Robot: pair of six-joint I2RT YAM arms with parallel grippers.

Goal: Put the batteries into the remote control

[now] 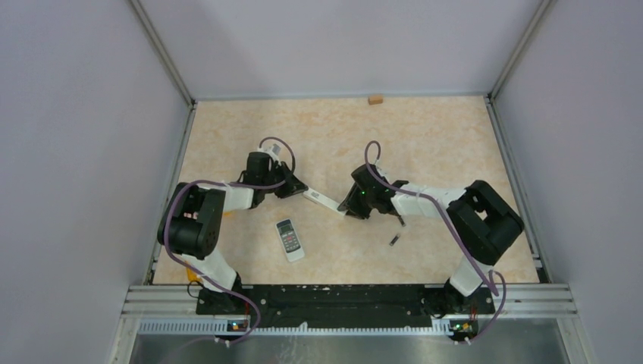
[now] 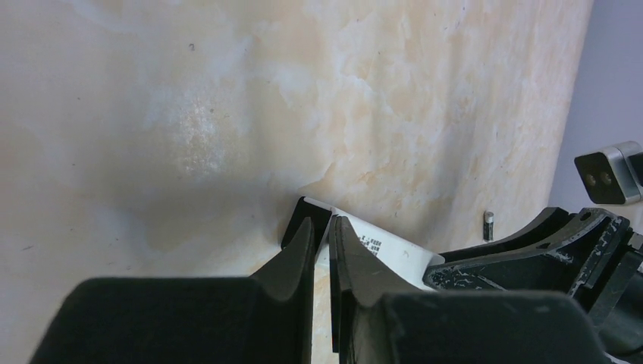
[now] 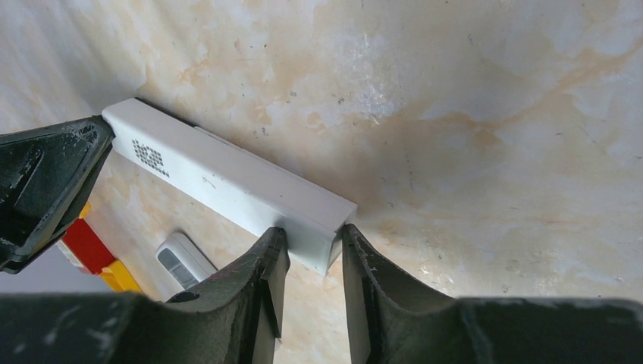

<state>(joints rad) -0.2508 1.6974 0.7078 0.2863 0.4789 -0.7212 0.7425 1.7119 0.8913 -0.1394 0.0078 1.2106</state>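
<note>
A slim white remote control point(image 1: 322, 200) lies between my two grippers at mid-table. My left gripper point(image 1: 296, 188) is shut on its left end, which shows black point(image 2: 307, 220) between the nearly closed fingers point(image 2: 322, 227). My right gripper point(image 1: 350, 206) is opening around the other end; in the right wrist view the white bar point(image 3: 227, 178) runs from my fingers point(image 3: 311, 231) to the left gripper point(image 3: 45, 186). One small dark battery point(image 1: 394, 240) lies on the table right of the remote, and also shows in the left wrist view point(image 2: 489, 225). Another battery lies beside my right gripper.
A second white remote with buttons point(image 1: 289, 240) lies nearer the front, left of centre, and also shows in the right wrist view point(image 3: 182, 262). A small tan block point(image 1: 374, 98) sits at the back wall. Walls enclose the table on three sides.
</note>
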